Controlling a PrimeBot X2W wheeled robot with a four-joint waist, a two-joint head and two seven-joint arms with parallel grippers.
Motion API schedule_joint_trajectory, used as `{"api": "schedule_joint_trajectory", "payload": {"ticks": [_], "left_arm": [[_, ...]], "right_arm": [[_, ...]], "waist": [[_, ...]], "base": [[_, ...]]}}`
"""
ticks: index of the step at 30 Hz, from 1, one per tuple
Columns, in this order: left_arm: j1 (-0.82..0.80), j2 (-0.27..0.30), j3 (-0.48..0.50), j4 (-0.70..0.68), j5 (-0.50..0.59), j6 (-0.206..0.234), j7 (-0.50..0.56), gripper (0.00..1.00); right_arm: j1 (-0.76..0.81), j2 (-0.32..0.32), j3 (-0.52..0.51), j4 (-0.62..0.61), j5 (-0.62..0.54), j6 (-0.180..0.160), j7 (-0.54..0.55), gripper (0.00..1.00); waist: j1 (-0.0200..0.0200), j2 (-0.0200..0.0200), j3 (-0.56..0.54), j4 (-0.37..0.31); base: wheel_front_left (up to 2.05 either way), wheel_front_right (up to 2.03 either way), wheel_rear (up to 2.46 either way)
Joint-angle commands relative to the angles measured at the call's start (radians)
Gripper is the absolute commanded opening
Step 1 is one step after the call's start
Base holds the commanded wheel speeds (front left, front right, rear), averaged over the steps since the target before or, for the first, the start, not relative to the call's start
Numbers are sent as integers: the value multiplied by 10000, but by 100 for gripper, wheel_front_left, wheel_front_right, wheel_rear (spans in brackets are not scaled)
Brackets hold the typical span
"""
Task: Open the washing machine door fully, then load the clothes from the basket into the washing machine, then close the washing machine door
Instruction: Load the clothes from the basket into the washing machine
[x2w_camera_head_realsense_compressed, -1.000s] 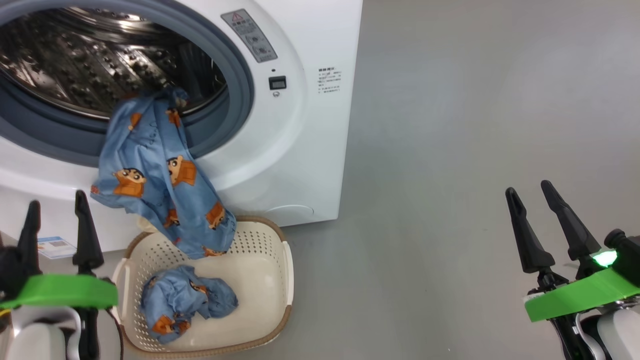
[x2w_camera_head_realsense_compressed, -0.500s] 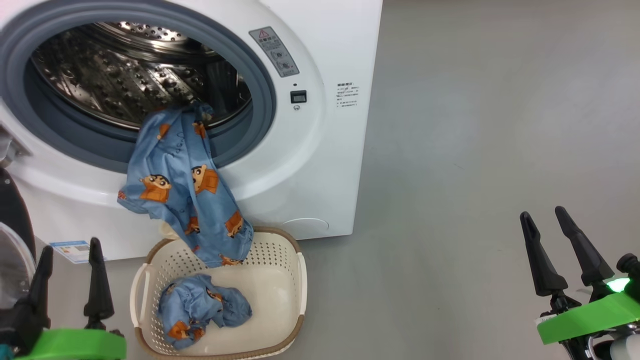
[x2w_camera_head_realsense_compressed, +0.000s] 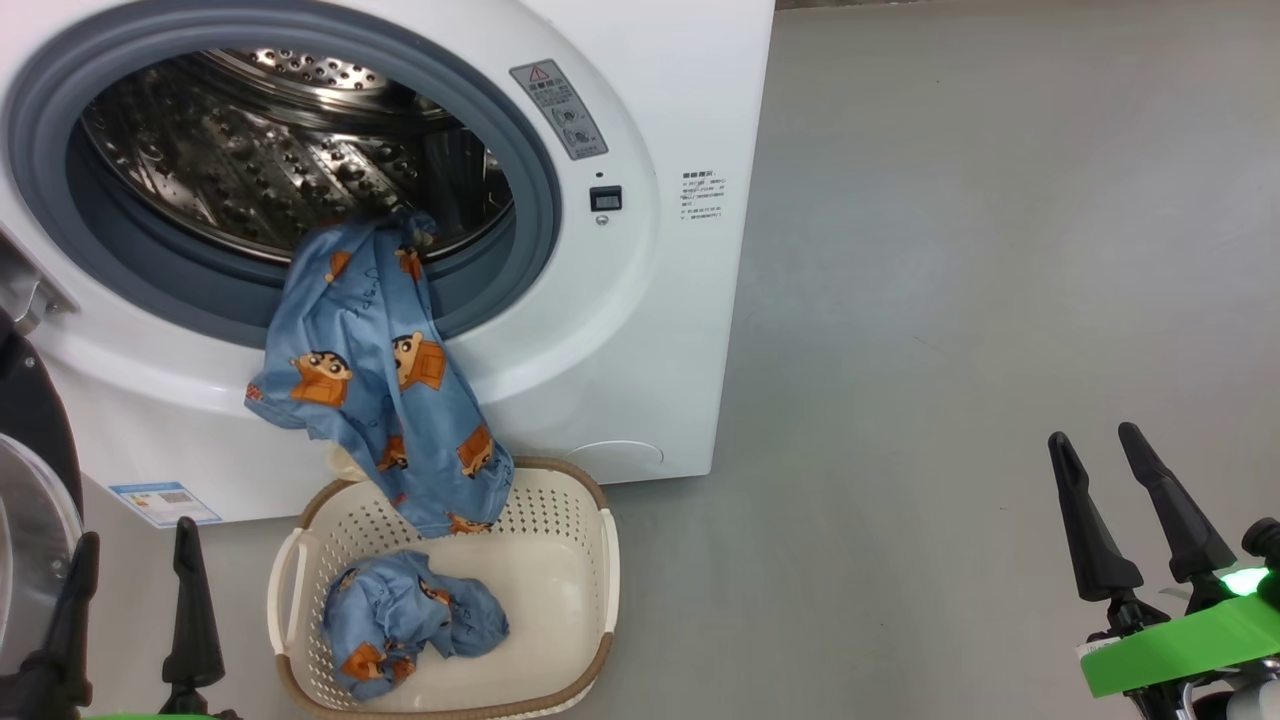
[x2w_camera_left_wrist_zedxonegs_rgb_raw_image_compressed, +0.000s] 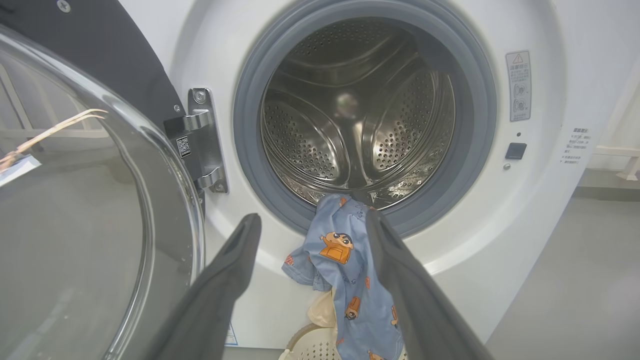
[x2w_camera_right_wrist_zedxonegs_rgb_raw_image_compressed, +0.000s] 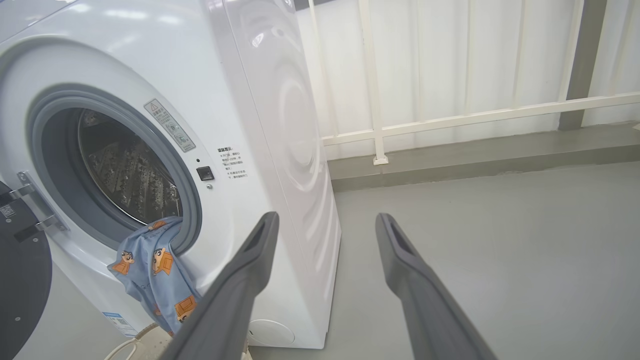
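Note:
The white washing machine (x2w_camera_head_realsense_compressed: 660, 330) stands with its door (x2w_camera_left_wrist_zedxonegs_rgb_raw_image_compressed: 75, 210) swung open to the left. One piece of the light blue clothes (x2w_camera_head_realsense_compressed: 375, 370) hangs from the drum (x2w_camera_left_wrist_zedxonegs_rgb_raw_image_compressed: 350, 115) over the grey gasket, down into the cream basket (x2w_camera_head_realsense_compressed: 560, 520) on the floor. A second blue bundle (x2w_camera_head_realsense_compressed: 410, 620) lies inside the basket. My left gripper (x2w_camera_head_realsense_compressed: 135, 545) is open at the lower left, beside the basket, holding nothing. My right gripper (x2w_camera_head_realsense_compressed: 1095, 440) is open at the lower right over bare floor, far from the machine.
The open door's glass bowl (x2w_camera_head_realsense_compressed: 25, 540) bulges at the far left, close to my left gripper. Grey floor (x2w_camera_head_realsense_compressed: 950, 350) stretches to the right of the machine. A white railing (x2w_camera_right_wrist_zedxonegs_rgb_raw_image_compressed: 450, 120) runs along the wall behind.
The head view has shifted, so the machine and basket sit further right and lower in the picture. Both grippers show lower in the view, still open. The clothes have not moved.

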Motion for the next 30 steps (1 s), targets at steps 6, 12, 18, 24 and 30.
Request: {"api": "schedule_joint_trajectory", "payload": {"ticks": [6, 12, 18, 24, 30], "left_arm": [[-21, 170, 391, -434, 103, -21, -65, 100], [5, 118, 409, -442, 115, -21, -65, 100], [-98, 103, 266, -216, -34, -21, -64, 100], [-571, 114, -137, 635, -480, -21, -29, 100], [-1295, 173, -530, 1774, -1004, -21, -37, 100]], "right_arm": [[-6, -262, 91, -286, 8, 54, -90, 100], [-19, -274, 96, -318, 17, 54, -90, 100], [-112, -241, 114, -380, -2, 54, -90, 100], [-432, -134, 223, -440, -49, 54, -90, 100], [-801, -40, 394, -436, -109, 54, -90, 100]], "waist": [[0, 0, -3, -3], [0, 0, 57, -28], [0, 0, 286, -85], [0, 0, 865, -272], [0, 0, 1493, -492]], "base": [[0, 0, 0], [0, 0, 0], [0, 0, 0], [0, 0, 0], [0, 0, 0]]}}
